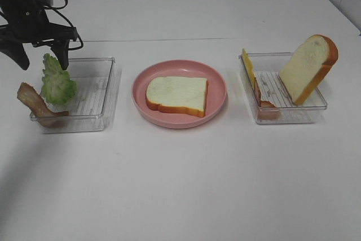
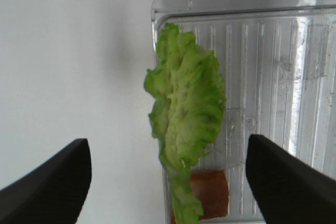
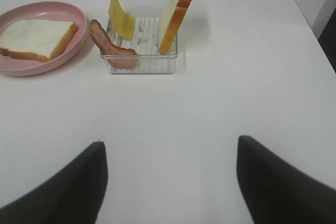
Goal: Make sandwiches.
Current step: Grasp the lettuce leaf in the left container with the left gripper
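Left wrist view gives the key relation. The lettuce leaf [image 2: 184, 108] lies straight ahead of the left gripper [image 2: 167, 141], in the gap between its dark fingers [image 2: 52, 182]. Those fingers are spread wide, apart from the leaf on both sides, and hold nothing. The leaf's long axis runs crossways to the line joining the fingers, so a closing pinch would likely meet it across its narrow width.

In the exterior high view the leaf stands on end at the left of the frame. It leans at the left wall of a clear tray [image 1: 107, 91], with the gripper just above its top. A brown meat strip [image 1: 34, 101] drapes over that tray's lower left corner.

One bread slice [image 1: 176, 94] lies flat on the pink plate [image 1: 217, 97] at the centre. At the right of the frame a second clear tray [image 1: 313, 111] holds a yellow cheese slice [image 1: 247, 63], a reddish strip [image 1: 263, 99] and an upright bread slice [image 1: 309, 67].

The right gripper [image 3: 170, 179] has its fingers parted and empty over bare table [image 3: 220, 103], well apart from its tray. The left arm is plainly the nearer one to the lettuce.

No brand, label or writing can be read anywhere.
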You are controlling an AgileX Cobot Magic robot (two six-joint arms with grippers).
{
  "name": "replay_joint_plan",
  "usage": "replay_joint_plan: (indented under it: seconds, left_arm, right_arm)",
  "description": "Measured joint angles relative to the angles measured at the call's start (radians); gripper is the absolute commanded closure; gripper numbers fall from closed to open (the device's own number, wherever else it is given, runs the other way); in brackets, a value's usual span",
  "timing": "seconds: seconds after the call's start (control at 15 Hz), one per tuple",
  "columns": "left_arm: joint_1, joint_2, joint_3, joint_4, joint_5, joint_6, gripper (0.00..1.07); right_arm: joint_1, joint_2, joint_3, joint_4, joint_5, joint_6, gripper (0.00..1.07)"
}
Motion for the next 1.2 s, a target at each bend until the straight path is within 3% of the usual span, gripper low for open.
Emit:
replay_joint_plan:
  seconds: [0.4,0.8,0.93,1.2]
  left_arm:
    - [0.0,0.018,0.0,0.009,0.0,-0.002,0.32]
    - [0.0,0.038,0.0,0.026,0.0,-0.002,0.5]
    - [0.0,0.038,0.0,0.026,0.0,-0.002,0.64]
    - [0.0,0.038,0.0,0.026,0.0,-0.002,0.73]
  right_arm:
    - [0.0,0.0,0.0,0.0,0.0,0.0,0.41]
    - [0.0,0.0,0.0,0.0,0.0,0.0,0.41]
    - [0.0,0.0,0.0,0.0,0.0,0.0,0.41]
    - [0.0,0.0,0.0,0.0,0.0,0.0,0.41]
